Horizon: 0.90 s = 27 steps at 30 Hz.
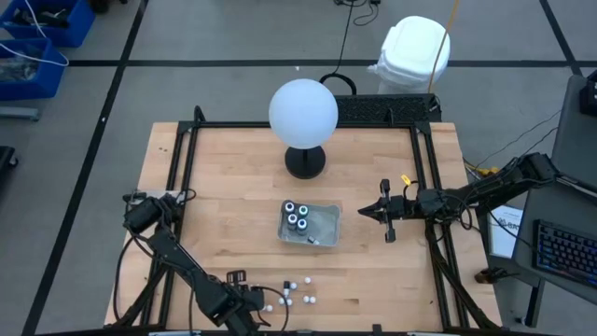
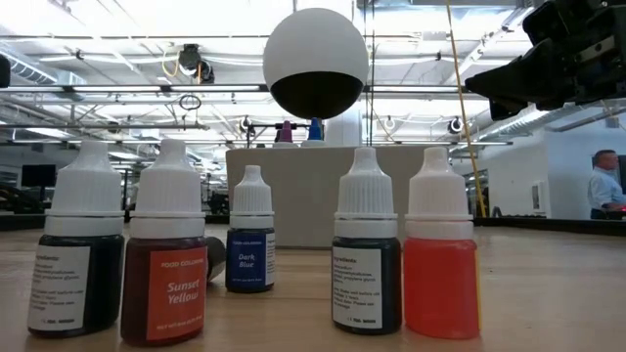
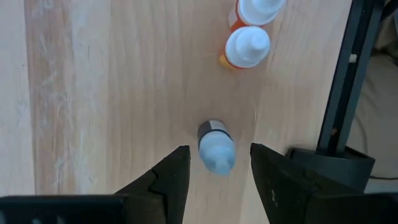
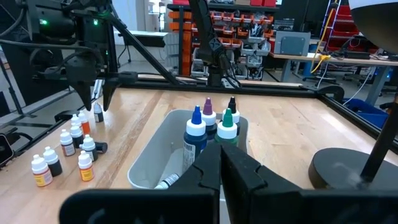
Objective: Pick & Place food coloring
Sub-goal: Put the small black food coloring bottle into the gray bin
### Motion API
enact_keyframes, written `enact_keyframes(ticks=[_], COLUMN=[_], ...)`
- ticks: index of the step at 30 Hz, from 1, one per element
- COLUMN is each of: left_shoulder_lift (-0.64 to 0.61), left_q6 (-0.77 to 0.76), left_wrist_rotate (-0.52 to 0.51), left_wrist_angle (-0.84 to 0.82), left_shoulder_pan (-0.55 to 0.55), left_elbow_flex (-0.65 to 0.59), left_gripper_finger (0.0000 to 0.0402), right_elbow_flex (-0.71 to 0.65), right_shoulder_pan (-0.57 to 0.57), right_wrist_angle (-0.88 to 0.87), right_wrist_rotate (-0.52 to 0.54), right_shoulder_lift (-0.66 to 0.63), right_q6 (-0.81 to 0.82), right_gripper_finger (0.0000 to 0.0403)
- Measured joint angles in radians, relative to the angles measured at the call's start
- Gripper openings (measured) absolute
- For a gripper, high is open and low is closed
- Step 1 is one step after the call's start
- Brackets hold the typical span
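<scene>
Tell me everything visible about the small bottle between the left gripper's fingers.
The bottle is a tiny dropper type with a white conical cap and a dark body, apparently plastic. It stands upright on the wooden table, cap toward the wrist camera. The left gripper hangs over it with fingers open on either side, not visibly touching it. Two upright orange bottles stand apart from it.
</scene>
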Motion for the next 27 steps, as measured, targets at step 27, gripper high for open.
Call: enact_keyframes(ticks=[27], left_shoulder_lift=[0.0], left_q6=[0.019], left_wrist_rotate=[0.006], left_wrist_angle=[-0.003], left_shoulder_pan=[0.025], left_elbow_flex=[0.0], left_gripper_finger=[0.0172], right_elbow_flex=[0.0], right_shoulder_pan=[0.0], right_wrist_angle=[0.0], right_wrist_rotate=[0.0], right_shoulder_lift=[0.0], right_q6=[0.0], right_gripper_finger=[0.0])
